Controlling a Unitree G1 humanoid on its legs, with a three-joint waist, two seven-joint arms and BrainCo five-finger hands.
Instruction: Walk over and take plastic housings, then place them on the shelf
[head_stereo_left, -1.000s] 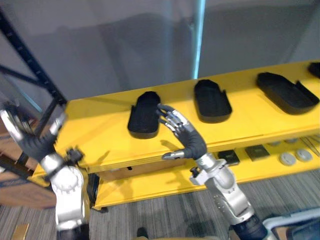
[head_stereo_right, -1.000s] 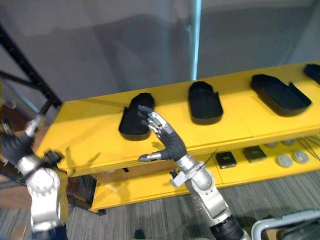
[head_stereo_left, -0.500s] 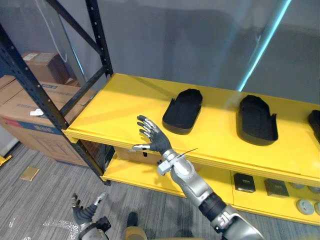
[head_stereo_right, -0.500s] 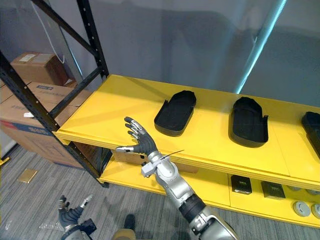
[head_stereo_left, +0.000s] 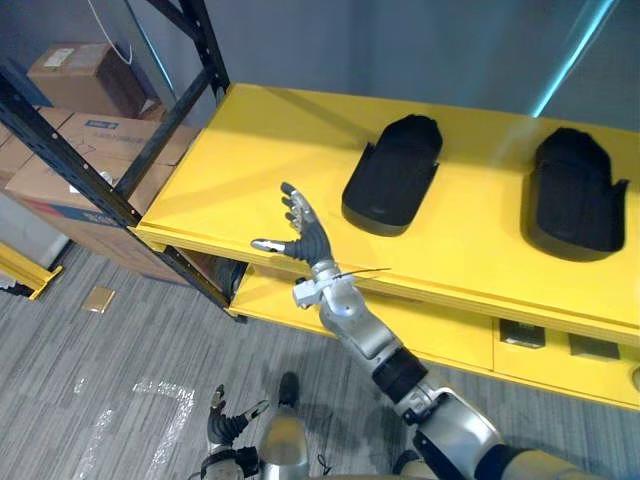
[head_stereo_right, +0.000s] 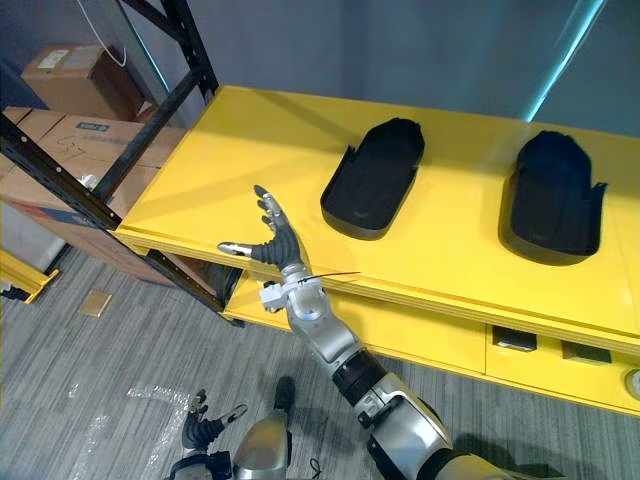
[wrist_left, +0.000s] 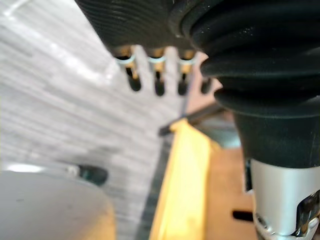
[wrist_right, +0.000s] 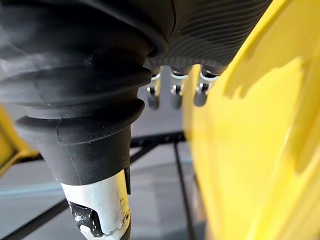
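Housings of matte black plastic lie on the top board of the yellow shelf (head_stereo_left: 250, 150). The two are long shallow shells, rounded at one end, with raised rims. The left housing (head_stereo_left: 392, 175) and the right housing (head_stereo_left: 572, 195) rest well apart. The right hand (head_stereo_left: 302, 233) is raised at the board's front edge, near the left housing but not touching it. Its fingers are spread, its thumb is out, and it is empty. The left hand (head_stereo_left: 226, 426) hangs low over the grey carpet floor (head_stereo_left: 110, 400), fingers splayed and empty. Brown cardboard boxes (head_stereo_left: 85, 75) sit behind the black steel rack upright (head_stereo_left: 100, 195).
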